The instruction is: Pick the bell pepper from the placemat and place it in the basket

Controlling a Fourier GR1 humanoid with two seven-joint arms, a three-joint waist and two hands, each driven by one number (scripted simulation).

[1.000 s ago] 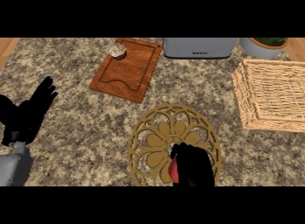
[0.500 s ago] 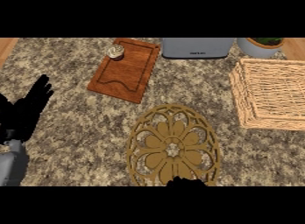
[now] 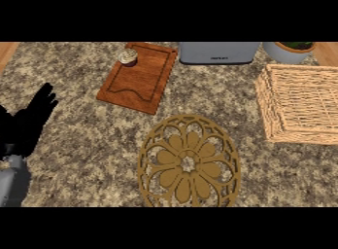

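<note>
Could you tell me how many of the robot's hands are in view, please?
1: the left hand, open, at the view's left edge. The right hand is out of view.

Bare counter (image 3: 86, 146) lies open between the left hand (image 3: 21, 126), resting fingers-up at the left edge, and the flat placemat (image 3: 190, 163). A free strip also runs between the placemat and the basket (image 3: 308, 104) (its woven wall rises at the right). Along the back stand a wooden board (image 3: 140, 78) carrying a small cupcake (image 3: 127, 56), a grey appliance (image 3: 218, 52) and a plant pot (image 3: 290, 51), the pot just behind the basket
</note>
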